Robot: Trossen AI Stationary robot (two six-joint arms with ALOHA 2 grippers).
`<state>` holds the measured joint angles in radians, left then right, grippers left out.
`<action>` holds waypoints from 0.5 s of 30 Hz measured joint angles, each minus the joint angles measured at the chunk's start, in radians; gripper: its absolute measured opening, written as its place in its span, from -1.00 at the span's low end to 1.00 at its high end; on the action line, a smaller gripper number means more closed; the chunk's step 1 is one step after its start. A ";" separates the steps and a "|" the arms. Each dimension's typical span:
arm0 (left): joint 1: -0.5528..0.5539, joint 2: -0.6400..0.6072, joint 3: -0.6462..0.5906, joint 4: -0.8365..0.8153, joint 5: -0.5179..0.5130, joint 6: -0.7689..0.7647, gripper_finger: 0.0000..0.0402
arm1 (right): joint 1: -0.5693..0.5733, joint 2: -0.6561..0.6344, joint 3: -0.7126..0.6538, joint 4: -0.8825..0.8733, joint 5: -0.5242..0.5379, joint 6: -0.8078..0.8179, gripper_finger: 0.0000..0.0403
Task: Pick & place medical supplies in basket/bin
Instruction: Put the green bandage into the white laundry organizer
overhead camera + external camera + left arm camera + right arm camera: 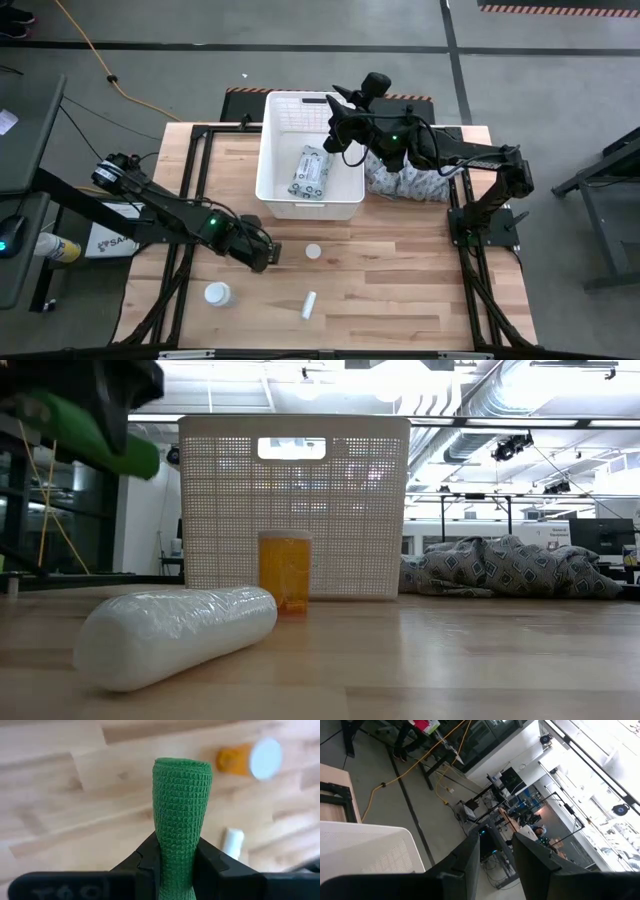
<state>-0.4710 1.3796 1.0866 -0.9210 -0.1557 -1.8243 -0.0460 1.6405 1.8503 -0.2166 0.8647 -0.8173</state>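
**Green roll in the left tool, bin not yet reached**

Your left tool (pixel 175 857) is clamped tight on the green cylinder (pixel 181 810), gripping it near one end so most of the roll sticks out past the fingers. It sits above the worktop (pixel 400 290), short of the white bin (pixel 275 185) and apart from it. The wipes packet (pixel 309 172) already lies inside the bin.

Your right tool (pixel 338 128) hangs over the bin's far right corner, its fingers narrowly parted and, as far as you can see, holding nothing.

Watch these points:

- The roll is soft mesh held at its end; a quick swing could let it pivot or slip out.
- The right arm occupies the space over the bin. Bring the left arm in on the near side, or the two may meet.
- Carry too low and the protruding roll could catch the bin's wall.
- The orange vial with its white cap (pixel 314 251), the white bottle (pixel 217 294) and the white tube (pixel 309 305) stand near your path; a low sweep would knock them.
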 joint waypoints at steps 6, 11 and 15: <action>-0.058 0.000 0.068 0.002 0.015 0.006 -0.45 | 0.000 0.000 0.000 -0.004 0.034 -0.022 -0.46; -0.105 0.000 0.129 0.003 -0.041 -0.013 -0.45 | 0.000 0.000 0.000 -0.005 0.061 -0.022 -0.46; -0.135 0.000 0.181 0.004 -0.106 -0.020 -0.45 | 0.000 0.000 0.000 -0.005 0.061 -0.022 -0.46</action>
<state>-0.6056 1.3796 1.2672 -0.9166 -0.2616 -1.8444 -0.0463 1.6405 1.8500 -0.2214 0.9258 -0.8391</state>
